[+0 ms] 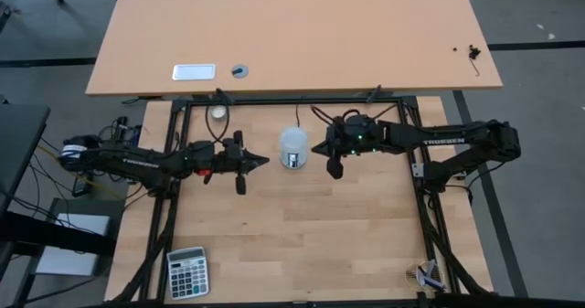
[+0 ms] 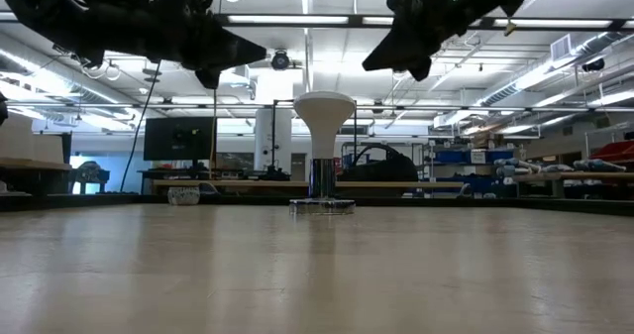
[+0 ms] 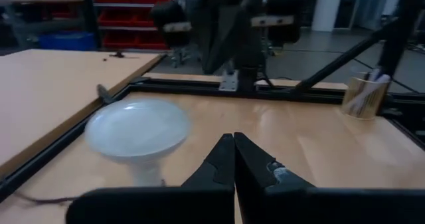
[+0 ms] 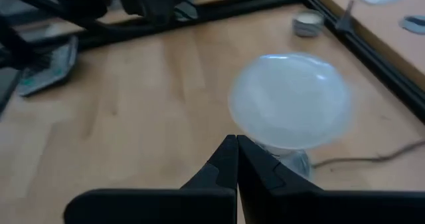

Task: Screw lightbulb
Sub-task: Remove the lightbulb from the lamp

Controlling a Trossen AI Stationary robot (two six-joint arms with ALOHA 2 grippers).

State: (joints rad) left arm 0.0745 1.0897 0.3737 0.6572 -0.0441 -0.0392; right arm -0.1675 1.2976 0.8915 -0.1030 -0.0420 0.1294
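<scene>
The white lightbulb (image 1: 293, 147) stands upright near the table's far middle, dome up, its narrow base in a round silver socket disc (image 2: 322, 205) on the table. The lightbulb (image 3: 137, 134) also shows in both wrist views (image 4: 290, 102). My left gripper (image 1: 263, 162) hovers shut, above table level, just left of the bulb and a little nearer. My right gripper (image 1: 316, 149) hovers shut just right of the bulb. Neither touches it.
A calculator (image 1: 187, 271) lies at the near left corner. A small round can (image 1: 217, 111) sits at the far left, a cup of pens (image 1: 428, 274) at the near right. A black frame (image 1: 292, 100) borders the table; a thin cord (image 4: 372, 157) runs from the socket.
</scene>
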